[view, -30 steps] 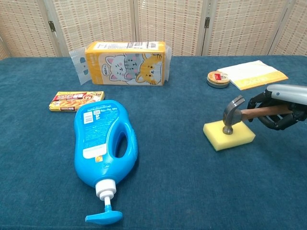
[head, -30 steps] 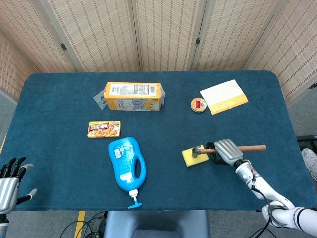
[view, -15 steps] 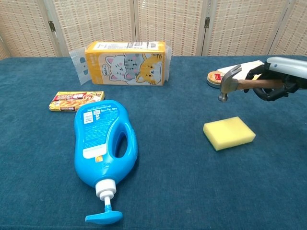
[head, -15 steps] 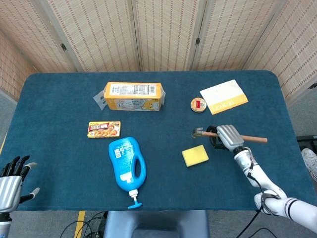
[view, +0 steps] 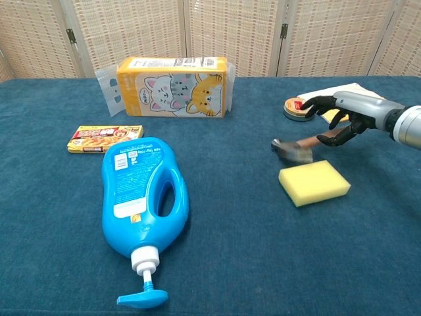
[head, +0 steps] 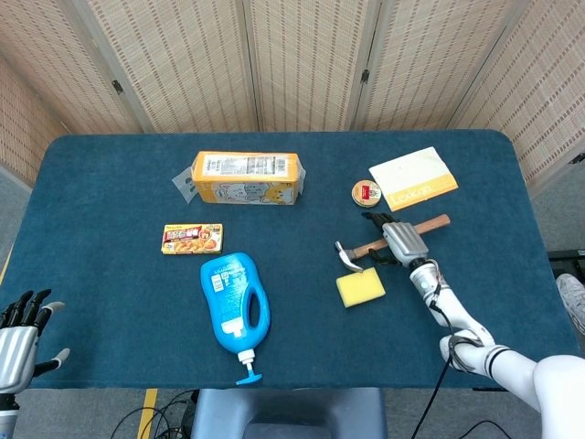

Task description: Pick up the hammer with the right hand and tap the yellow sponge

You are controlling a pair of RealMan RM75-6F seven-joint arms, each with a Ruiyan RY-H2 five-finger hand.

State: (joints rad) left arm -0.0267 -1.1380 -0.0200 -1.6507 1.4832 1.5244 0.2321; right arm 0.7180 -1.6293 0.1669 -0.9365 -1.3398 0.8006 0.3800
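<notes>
The hammer [head: 366, 249], with a wooden handle and a metal head, lies slanted just behind the yellow sponge [head: 360, 287]. Its head [view: 293, 150] is blurred and low, close to the sponge's [view: 314, 182] far edge. My right hand [head: 399, 242] hovers over the handle. In the chest view the right hand [view: 345, 115] has its fingers spread, and the handle sits under the fingertips rather than in a closed grip. At the bottom left corner of the head view, over the table's front left corner, my left hand [head: 18, 334] holds nothing and has its fingers apart.
A blue detergent bottle [head: 234, 302] lies left of centre. Further back are a small curry box [head: 193, 239] and a yellow cat-print carton [head: 247, 177]. A round tin [head: 366, 193] and a yellow-white booklet [head: 413, 177] lie behind the right hand.
The right hand lifted the hammer off the sponge, then swung back and left. Its fingers have now spread and the hammer has dropped low behind the sponge. The left hand has barely moved.
</notes>
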